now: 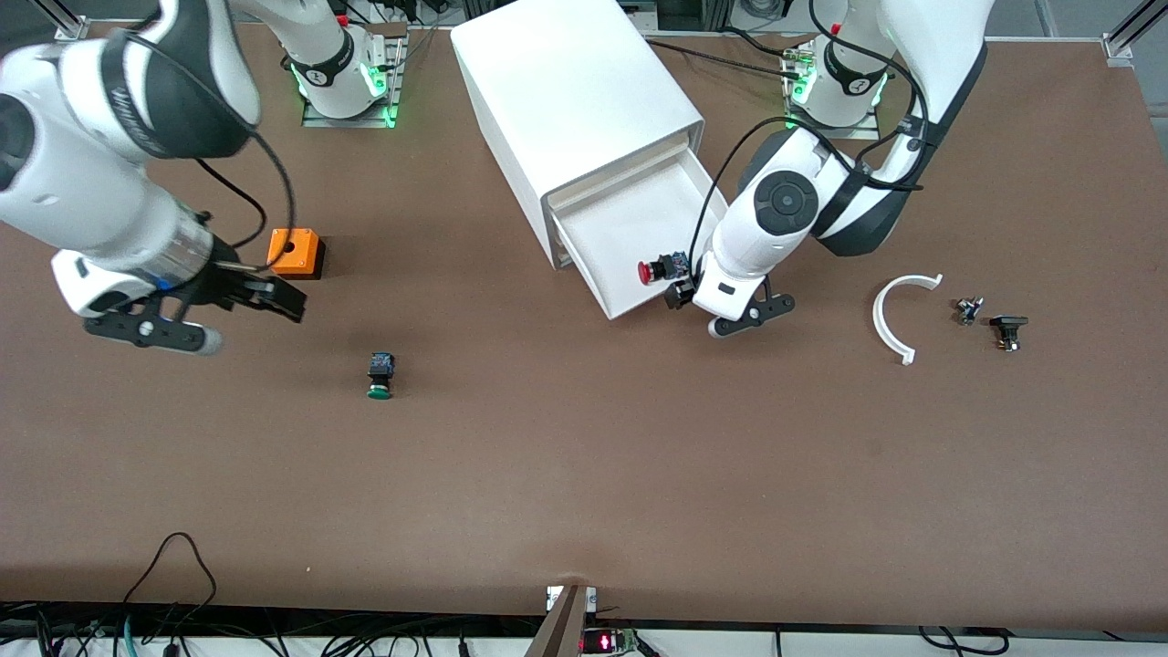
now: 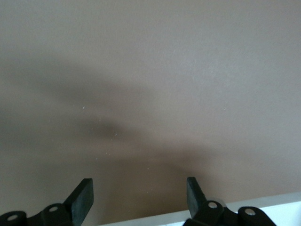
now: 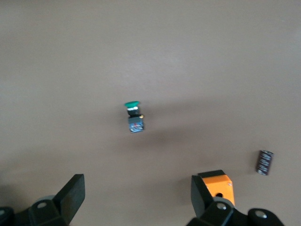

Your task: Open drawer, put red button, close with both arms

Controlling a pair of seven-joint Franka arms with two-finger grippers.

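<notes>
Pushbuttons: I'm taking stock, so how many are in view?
2. The red button lies in the open drawer beside the left claw; the green button lies on the table.

We see the cabinet (image 1: 575, 109) top centre of the frame, its drawer (image 1: 630, 224) pulled out, the button (image 1: 659, 269) inside by the lower edge, the left gripper (image 1: 680, 294) just below.

Left arm (image 1: 776, 214) reaches down from base at top, elbow bent, forearm angled toward camera. Left gripper (image 2: 138, 197) low, fingers spread apart, nothing between them in wrist view; fingertips mostly hidden under wrist in front view. Right arm (image 1: 100, 196) extends high, moving. Right gripper (image 1: 274, 299) raised, fingers wide apart, empty, pointing straight down.
</notes>
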